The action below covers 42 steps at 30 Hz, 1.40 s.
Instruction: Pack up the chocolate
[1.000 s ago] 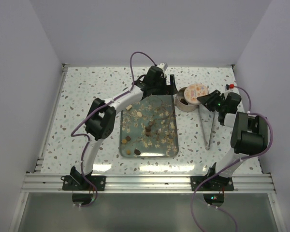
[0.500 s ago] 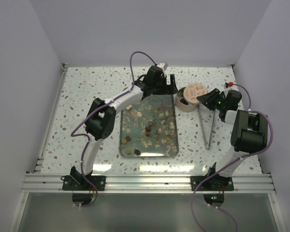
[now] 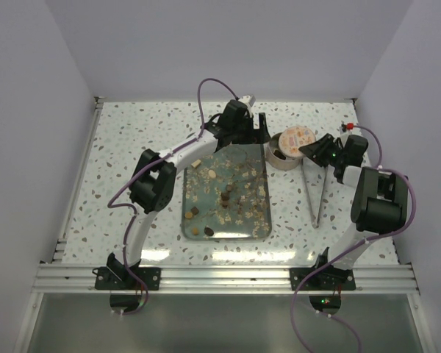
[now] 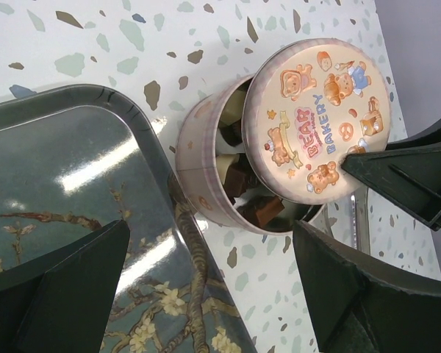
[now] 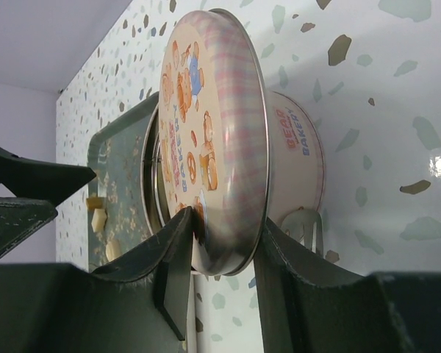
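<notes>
Chocolate pieces (image 3: 226,195), dark brown and cream, lie among pale printed blossoms on the blue floral tray (image 3: 226,237). More chocolate (image 4: 239,180) fills the round "Bear Bakery" tin (image 3: 279,159), which stands just right of the tray's far corner. My right gripper (image 3: 316,151) is shut on the edge of the tin's lid (image 5: 220,140) and holds it tilted over the tin's right side, half covering the tin (image 5: 298,162). My left gripper (image 4: 213,287) is open and empty, hovering over the tray's far right corner (image 4: 73,169) beside the tin (image 4: 198,184).
Metal tongs (image 3: 316,195) lie on the speckled table right of the tray, under my right arm. White walls close off the table on three sides. The left arm arches over the tray's far left.
My right wrist has barely moved, still holding the lid tilted over the tin. The left arm has not moved.
</notes>
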Each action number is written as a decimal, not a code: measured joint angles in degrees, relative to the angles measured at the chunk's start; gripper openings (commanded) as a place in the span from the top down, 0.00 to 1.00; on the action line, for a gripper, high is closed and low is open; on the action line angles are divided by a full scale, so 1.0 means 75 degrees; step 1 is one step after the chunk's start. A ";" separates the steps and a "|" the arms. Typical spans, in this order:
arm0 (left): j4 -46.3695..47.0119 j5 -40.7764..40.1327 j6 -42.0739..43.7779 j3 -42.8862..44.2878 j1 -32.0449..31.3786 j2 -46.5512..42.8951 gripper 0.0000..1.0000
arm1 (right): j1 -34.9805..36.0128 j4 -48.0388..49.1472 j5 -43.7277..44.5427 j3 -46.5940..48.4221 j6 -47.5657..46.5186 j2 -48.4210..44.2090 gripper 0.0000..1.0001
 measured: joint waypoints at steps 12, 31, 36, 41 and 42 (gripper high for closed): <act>0.0111 0.0090 0.0000 -0.0009 0.0000 0.0000 0.02 | -0.0047 -0.0280 -0.0493 0.0029 0.0300 -0.0035 0.73; 0.0286 0.0140 -0.0003 -0.0137 -0.0006 0.0000 0.02 | -0.0017 -0.0822 -0.1000 0.0181 0.0895 -0.0393 0.75; 0.0309 0.0149 -0.0003 -0.0219 -0.0006 0.0000 0.02 | -0.0064 -0.0653 -0.0994 0.0181 0.1253 -0.0627 0.74; 0.0315 0.0149 -0.0003 -0.0256 -0.0006 0.0000 0.02 | -0.0070 -0.0169 -0.1040 0.0137 0.1711 -0.0726 0.74; 0.0323 0.0149 -0.0003 -0.0256 -0.0009 0.0000 0.02 | -0.0070 -0.0058 -0.1049 0.0114 0.1807 -0.0729 0.74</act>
